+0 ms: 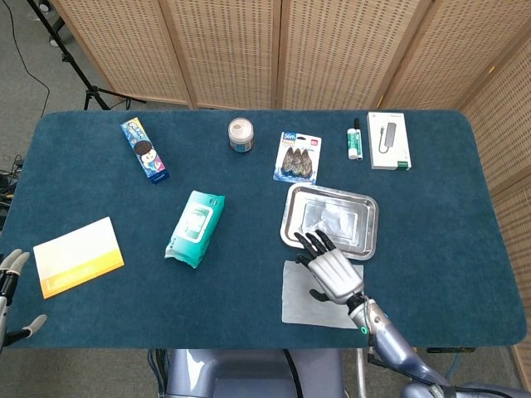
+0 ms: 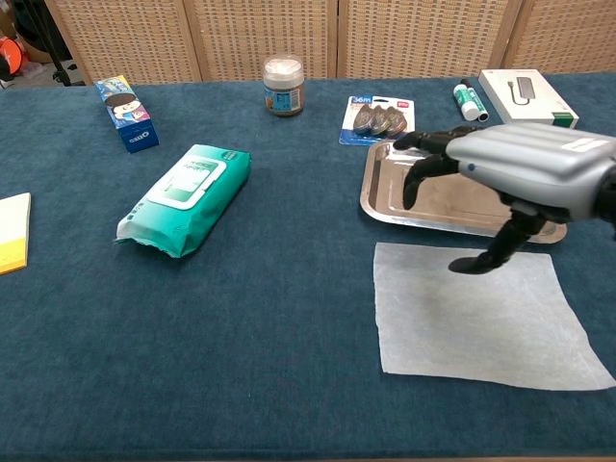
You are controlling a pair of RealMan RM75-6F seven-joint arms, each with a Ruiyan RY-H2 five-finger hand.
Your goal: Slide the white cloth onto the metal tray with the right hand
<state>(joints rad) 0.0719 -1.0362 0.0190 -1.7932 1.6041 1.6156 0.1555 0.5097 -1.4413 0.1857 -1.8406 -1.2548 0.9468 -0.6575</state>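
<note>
Here the white cloth (image 2: 476,313) lies flat on the table's near edge, just in front of the metal tray (image 2: 385,197), apparently not overlapping it. Right hand (image 2: 515,178) hovers above the cloth's far half, palm down, fingers spread and holding nothing; whether the thumb tip touches the fabric I cannot tell. Judgement: flat-palm posture suits pressing and pushing, not pinching. Cloth's long axis runs left-right, parallel to the tray's long side, so a straight push away should carry it on. Left hand (image 1: 12,286) hovers spread at the table's near left corner.
</note>
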